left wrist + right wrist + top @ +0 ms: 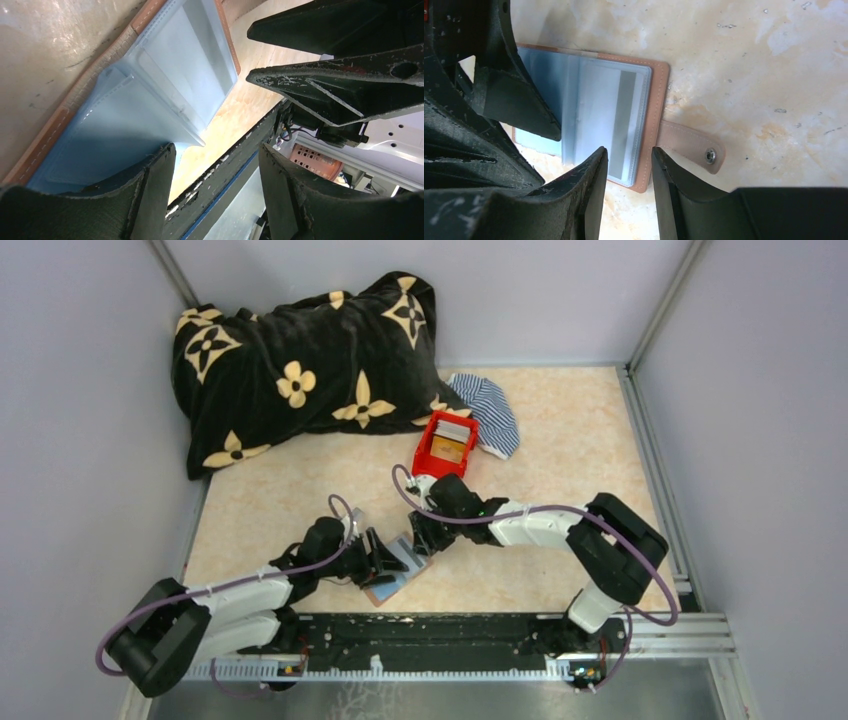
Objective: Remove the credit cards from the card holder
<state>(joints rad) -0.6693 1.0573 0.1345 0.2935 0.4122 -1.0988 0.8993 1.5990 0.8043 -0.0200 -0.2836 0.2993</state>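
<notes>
Leather card holder lies open on the table, near and central, between both grippers. Left gripper, jaws spread, appears to rest one finger on the clear sleeves at the left. Right gripper, jaws apart and empty, straddles the holder's right edge beside the snap tab. A blue card sits sleeved. Likely faults: closing here would pinch cover and sleeve together and lift the holder, and the slick sleeve may slide under the left finger.
</notes>
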